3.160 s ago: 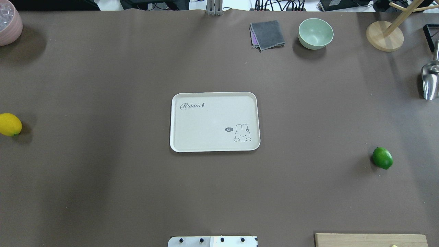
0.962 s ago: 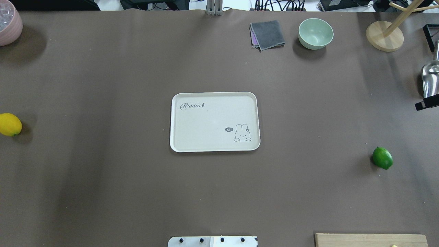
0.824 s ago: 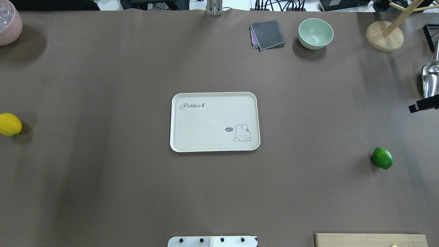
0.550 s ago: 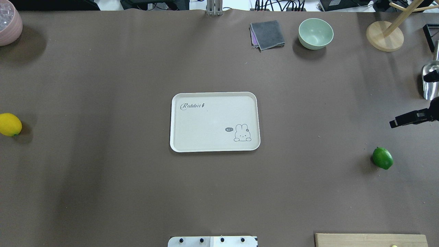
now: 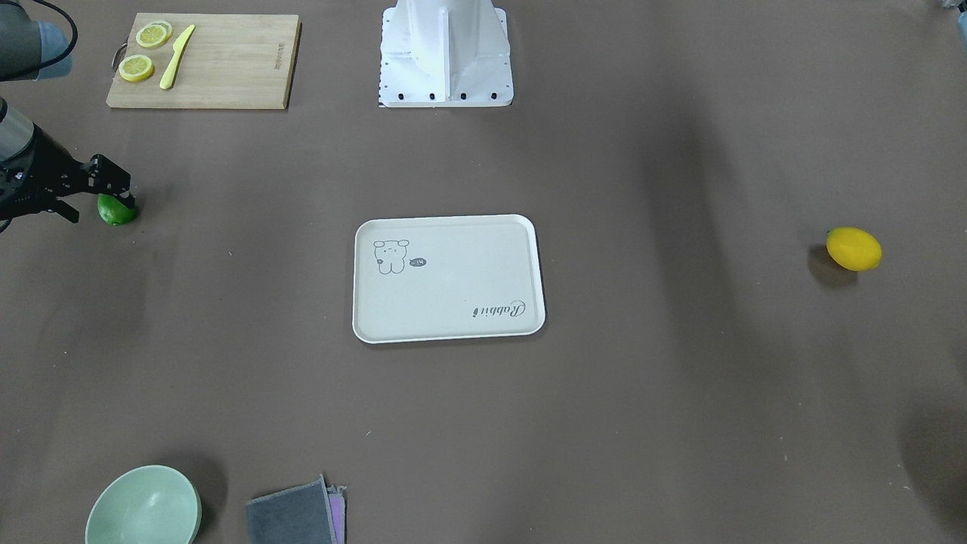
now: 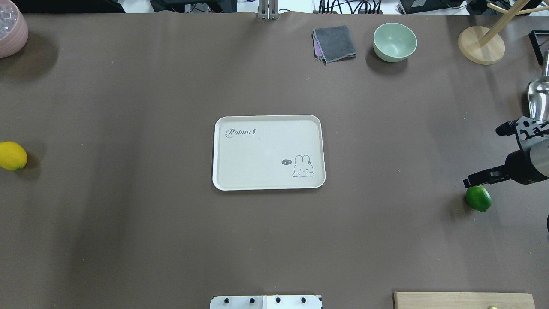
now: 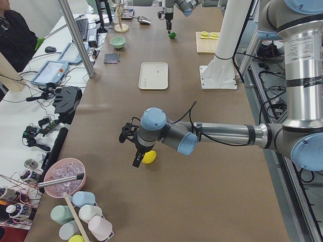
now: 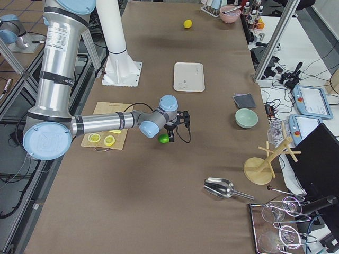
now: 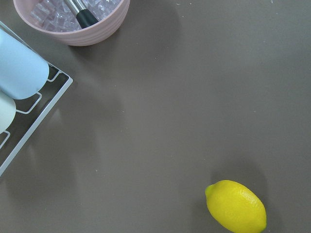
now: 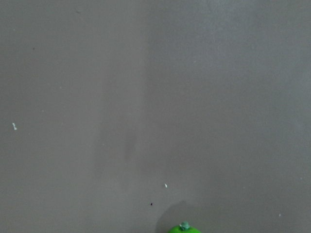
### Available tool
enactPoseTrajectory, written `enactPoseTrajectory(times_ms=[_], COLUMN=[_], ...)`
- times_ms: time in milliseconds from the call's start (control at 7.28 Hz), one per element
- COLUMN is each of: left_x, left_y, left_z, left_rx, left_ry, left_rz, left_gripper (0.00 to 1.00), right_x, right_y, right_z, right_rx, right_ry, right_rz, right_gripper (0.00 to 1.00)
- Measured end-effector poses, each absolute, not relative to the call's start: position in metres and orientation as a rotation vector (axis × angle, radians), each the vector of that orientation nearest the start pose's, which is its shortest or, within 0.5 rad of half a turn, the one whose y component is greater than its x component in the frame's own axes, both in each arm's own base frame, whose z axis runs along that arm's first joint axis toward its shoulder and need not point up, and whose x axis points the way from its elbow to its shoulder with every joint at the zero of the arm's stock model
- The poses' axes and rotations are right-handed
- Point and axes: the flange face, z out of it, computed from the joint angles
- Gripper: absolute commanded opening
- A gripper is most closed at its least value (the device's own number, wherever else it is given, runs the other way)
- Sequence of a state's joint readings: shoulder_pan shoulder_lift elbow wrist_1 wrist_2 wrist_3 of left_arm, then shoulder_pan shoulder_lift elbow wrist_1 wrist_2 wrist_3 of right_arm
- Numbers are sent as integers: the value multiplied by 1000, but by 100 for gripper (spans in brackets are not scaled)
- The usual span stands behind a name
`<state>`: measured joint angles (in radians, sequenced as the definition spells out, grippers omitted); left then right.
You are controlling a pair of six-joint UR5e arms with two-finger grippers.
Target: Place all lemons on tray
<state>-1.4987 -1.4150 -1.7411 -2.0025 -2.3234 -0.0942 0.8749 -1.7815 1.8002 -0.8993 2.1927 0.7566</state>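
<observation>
The off-white tray (image 6: 257, 154) lies mid-table with nothing on it. The green lemon (image 6: 478, 198) lies on the table at the right. My right gripper (image 6: 482, 156) hovers just above and beside it, jaws apart and empty; in the front view (image 5: 102, 209) one finger overlaps the green lemon (image 5: 117, 211). The right wrist view shows only the lemon's top (image 10: 183, 227) at its bottom edge. The yellow lemon (image 6: 13, 155) lies at the far left. My left gripper (image 7: 129, 149) shows only in the left side view, next to the yellow lemon (image 7: 149, 157); it is open.
A wooden cutting board (image 5: 227, 68) with lemon slices and a yellow knife lies near the robot base (image 5: 446, 53). A green bowl (image 6: 394, 41), grey cloth (image 6: 334, 43), wooden stand (image 6: 480, 45) and metal scoop (image 6: 538, 98) stand at back right. A pink bowl (image 6: 10, 30) stands at back left.
My right gripper has come in from the right edge and moved toward the robot's side until it is over the green lemon. Lemons and tray have not moved.
</observation>
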Motion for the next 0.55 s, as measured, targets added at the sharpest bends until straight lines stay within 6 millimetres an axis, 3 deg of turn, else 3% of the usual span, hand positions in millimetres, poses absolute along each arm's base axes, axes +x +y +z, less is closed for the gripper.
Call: enactPoseTrajectory(times_ms=[550], left_x=[-32], left_y=[-451], left_z=[600], left_rx=[360], left_ry=[776], left_rz=[149], left_gripper=[98], right_x=[-232], right_y=[-361], right_z=[588], right_rx=[72], right_ry=[-848], right_rz=[-188], right_gripper=[96])
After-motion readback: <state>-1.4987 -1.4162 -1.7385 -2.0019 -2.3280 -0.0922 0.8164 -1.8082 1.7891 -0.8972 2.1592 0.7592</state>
